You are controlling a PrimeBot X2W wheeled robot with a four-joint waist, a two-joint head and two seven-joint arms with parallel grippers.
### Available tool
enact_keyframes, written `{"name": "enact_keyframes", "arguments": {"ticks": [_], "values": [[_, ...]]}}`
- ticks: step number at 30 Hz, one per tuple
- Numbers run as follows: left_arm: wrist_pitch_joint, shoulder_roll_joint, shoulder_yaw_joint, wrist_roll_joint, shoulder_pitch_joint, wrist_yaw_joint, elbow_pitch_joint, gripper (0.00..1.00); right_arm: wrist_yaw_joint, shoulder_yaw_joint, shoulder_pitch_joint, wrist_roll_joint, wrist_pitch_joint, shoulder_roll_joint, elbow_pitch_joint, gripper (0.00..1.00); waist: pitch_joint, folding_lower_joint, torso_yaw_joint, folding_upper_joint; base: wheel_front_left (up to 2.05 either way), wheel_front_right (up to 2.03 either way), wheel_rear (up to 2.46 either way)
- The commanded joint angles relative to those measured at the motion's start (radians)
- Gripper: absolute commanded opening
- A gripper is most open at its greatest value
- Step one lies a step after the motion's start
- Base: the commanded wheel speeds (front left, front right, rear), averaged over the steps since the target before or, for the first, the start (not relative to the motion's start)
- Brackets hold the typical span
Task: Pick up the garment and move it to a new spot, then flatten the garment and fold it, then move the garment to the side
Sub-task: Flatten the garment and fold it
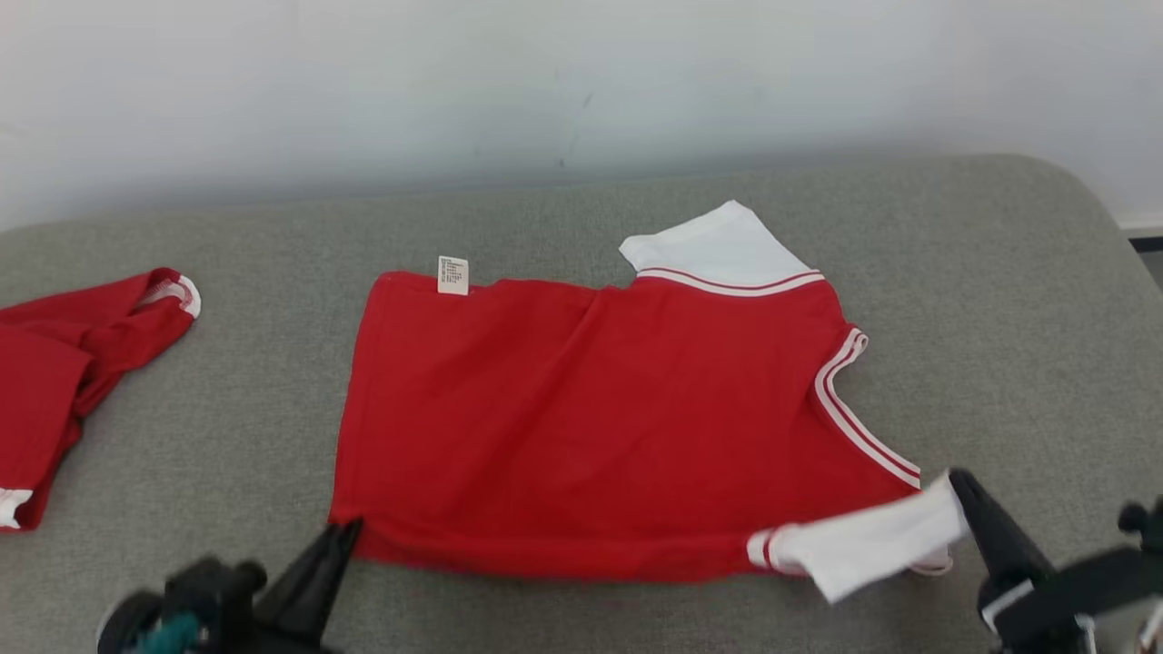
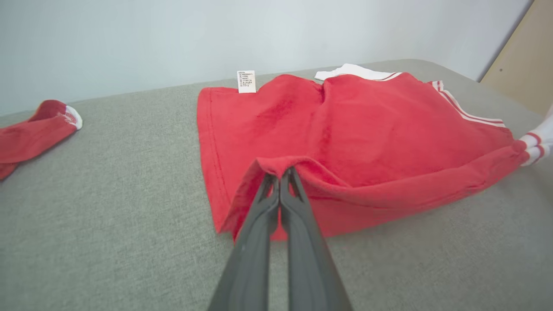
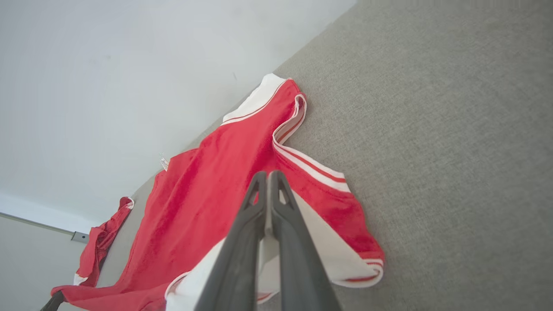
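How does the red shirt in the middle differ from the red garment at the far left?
The red shirt with white sleeves lies spread nearly flat; the red garment at the left is bunched and creased. The left gripper and right gripper pinch the shirt's near edge; the garment at the left lies untouched. Both are red with white trim, on the grey fabric cushion.

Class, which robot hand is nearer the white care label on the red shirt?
Left. The left hand grips the shirt corner at the label end; the right hand pinches the white sleeve at the opposite end.
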Motion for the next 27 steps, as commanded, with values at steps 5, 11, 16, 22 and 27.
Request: {"name": "enact_keyframes", "arguments": {"ticks": [5,11,16,22,27], "values": [[0.058,0.020,-0.042,-0.005,-0.161,-0.013,0.075,0.00,0.002,-0.003,-0.200,-0.100,0.051,0.042,0.140,0.00,0.054,-0.0001,-0.016,-0.0001,0.00,0.00,0.00],[0.063,0.027,-0.115,-0.039,-0.296,-0.015,0.212,0.00,0.002,0.022,-0.386,-0.164,0.035,0.069,0.325,0.00,0.086,-0.0001,-0.031,-0.0001,0.00,0.00,0.00],[0.033,0.025,-0.190,-0.085,-0.368,-0.015,0.307,0.00,0.002,0.070,-0.472,-0.186,-0.010,0.076,0.448,0.00,0.094,-0.0001,-0.033,-0.0001,0.00,0.00,0.00],[-0.055,0.004,-0.230,-0.101,-0.415,-0.015,0.427,1.00,0.002,0.142,-0.504,-0.200,-0.125,0.045,0.504,1.00,0.075,-0.0001,-0.025,-0.0001,0.00,0.00,0.00],[-0.116,-0.015,-0.177,-0.113,-0.368,0.005,0.458,1.00,0.002,0.191,-0.443,-0.210,-0.270,0.001,0.486,1.00,0.035,-0.0001,-0.021,-0.0001,0.00,0.00,0.00]]}}
